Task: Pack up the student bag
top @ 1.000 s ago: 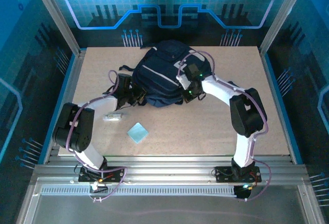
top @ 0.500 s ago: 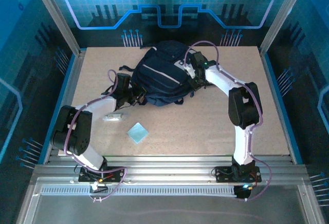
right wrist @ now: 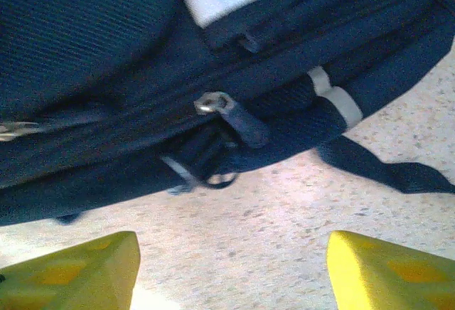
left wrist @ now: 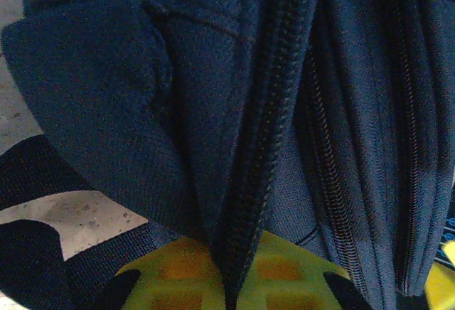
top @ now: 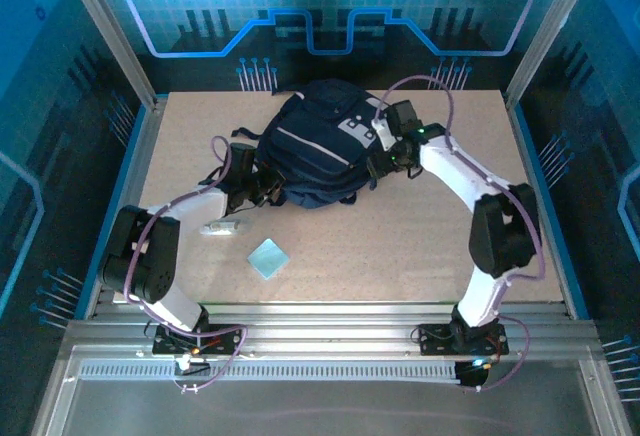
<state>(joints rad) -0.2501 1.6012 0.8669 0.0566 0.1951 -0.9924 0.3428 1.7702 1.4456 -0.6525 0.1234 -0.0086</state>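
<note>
Nearest the arm bases, a pale blue square [top: 268, 257] lies flat on the table [top: 400, 246]; just past it, a small white object [top: 222, 226], too small to identify; both sit outside the student bag [top: 315, 151], so probably waiting to be packed.

Left gripper [top: 262, 188] is at the bag's near-left edge; in the left wrist view its yellow fingers [left wrist: 178, 278] are closed tight on a ridge of navy fabric beside the zip [left wrist: 263, 146]; likely there to anchor the bag so it doesn't slide while the zip is worked.

The student bag lies on its back mid-table, towards the far side, grey stripes up; the zips seen look closed, so packing seems hardly begun.

Right gripper [right wrist: 231, 267] is at the bag's right flank; fingers spread wide, holding nothing, bare table between them; a zip pull [right wrist: 238, 121] hangs just ahead, near a black strap [right wrist: 384, 171]; the stance suggests lining up on that pull.
</note>
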